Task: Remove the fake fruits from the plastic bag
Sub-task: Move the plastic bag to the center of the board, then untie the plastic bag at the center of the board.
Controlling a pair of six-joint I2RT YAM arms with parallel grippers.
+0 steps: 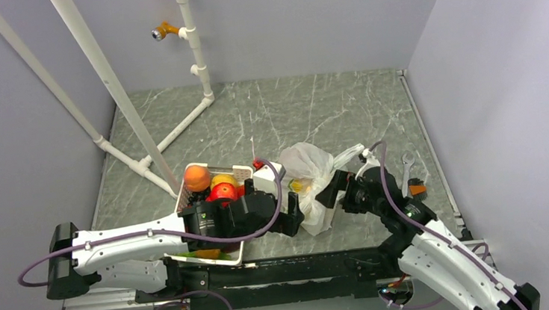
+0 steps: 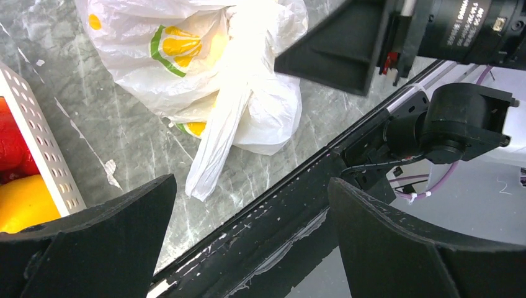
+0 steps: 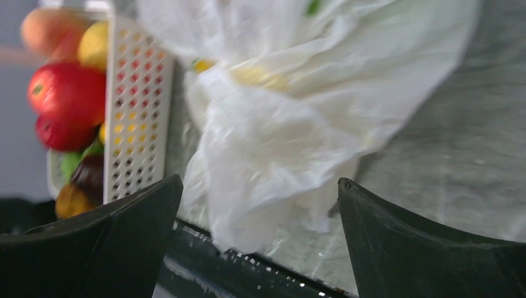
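Note:
The plastic bag lies crumpled on the grey table, its top twisted, right of the basket. A yellow fake fruit shows through it; other fake fruits are hidden inside. In the left wrist view the bag shows its yellow-green print, and a loose handle trails toward the front edge. My left gripper is open and empty, over the table near its front rail. My right gripper is open, and the bag's lower fold hangs between the spread fingers, untouched.
A white perforated basket left of the bag holds a peach, a red apple and other fruit. A white pipe frame stands at the back left. A wrench lies at the right. The two grippers are close together.

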